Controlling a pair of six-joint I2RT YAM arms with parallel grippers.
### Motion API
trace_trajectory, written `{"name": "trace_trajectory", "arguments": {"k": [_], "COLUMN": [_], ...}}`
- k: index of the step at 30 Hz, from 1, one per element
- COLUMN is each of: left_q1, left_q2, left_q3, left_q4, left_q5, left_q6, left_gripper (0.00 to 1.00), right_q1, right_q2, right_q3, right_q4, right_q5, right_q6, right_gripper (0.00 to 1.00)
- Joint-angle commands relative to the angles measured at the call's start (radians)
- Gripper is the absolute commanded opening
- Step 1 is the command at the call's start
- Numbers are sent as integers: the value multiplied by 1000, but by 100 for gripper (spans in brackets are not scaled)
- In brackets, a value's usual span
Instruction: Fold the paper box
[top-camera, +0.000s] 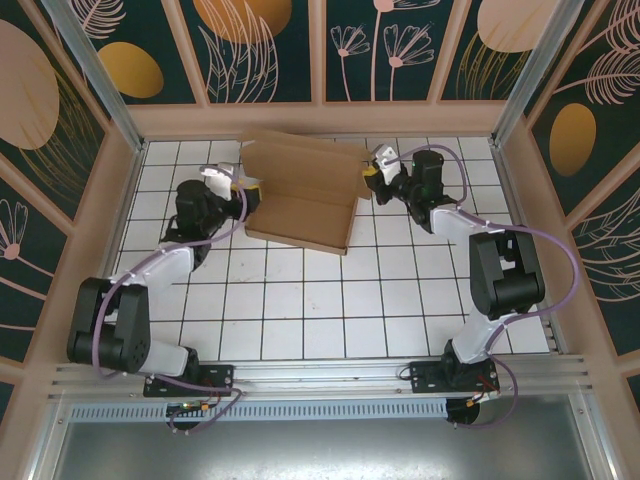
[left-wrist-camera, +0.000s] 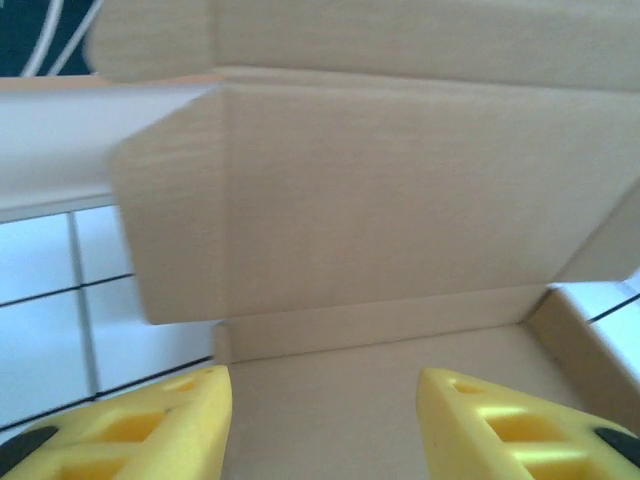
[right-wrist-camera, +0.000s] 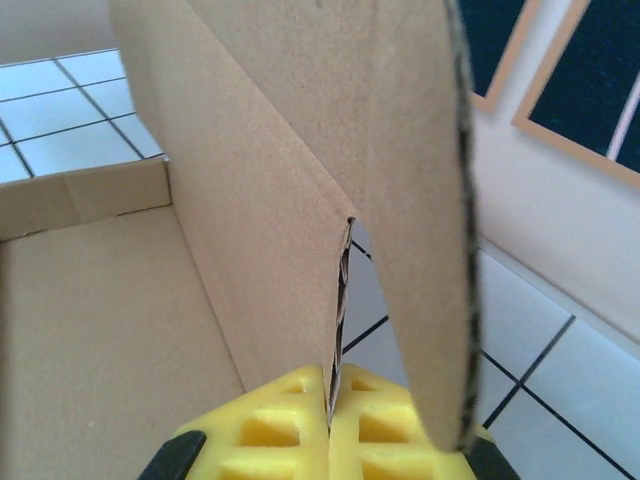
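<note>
1 plain brown corrugated cardboard paper box (top-camera: 300, 205), far-centre on white tiled table (top-camera: 300, 310); right gripper (top-camera: 370, 172) clamps its upright flap (right-wrist-camera: 270, 190); left gripper (top-camera: 250, 188) part open, empty. Likely light, stiff, creasable: grip flap edges.

Paper box (top-camera: 300, 205): brown corrugated cardboard, matt, finely fibrous face; fluted core bare at the cut edge.
Gripper fingers (left-wrist-camera: 160, 430): yellow plastic, smooth, faint sheen.
Table (top-camera: 300, 310): white tiles, smooth, lightly glossy.
Front rail (top-camera: 320, 378): grey metal, brushed, dull.
Enclosure frame (top-camera: 320, 120): pale wood, matt.
</note>
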Motion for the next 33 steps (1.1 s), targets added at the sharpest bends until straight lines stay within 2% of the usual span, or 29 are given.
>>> {"name": "trace_trajectory", "arguments": {"k": [1, 4, 9, 11, 13, 19, 33], "left_q1": [69, 115, 126, 136, 136, 153, 159], "left_q2": [79, 149, 306, 354, 402, 477, 547], "left_q3": [113, 138, 313, 353, 412, 465, 572], "left_q4": [-12, 137, 69, 85, 45, 72, 22], "left_q5": [157, 215, 257, 334, 370, 343, 424], "left_q6": [192, 174, 274, 276, 309, 342, 377], "left_gripper": [51, 53, 60, 67, 66, 65, 63], "right_q1": [-9, -8, -9, -9, -8, -8, -9], "right_q2": [4, 12, 19, 17, 18, 20, 33], "right_q3": [-15, -8, -5, -9, -15, -36, -14], "right_q4": [-79, -101, -116, -114, -110, -110, -149], "right_q5": [-69, -83, -96, -100, -103, -105, -116], "right_q6": [-96, -116, -131, -131, -133, -146, -168], "right_gripper": [0, 0, 0, 0, 0, 0, 0]}}
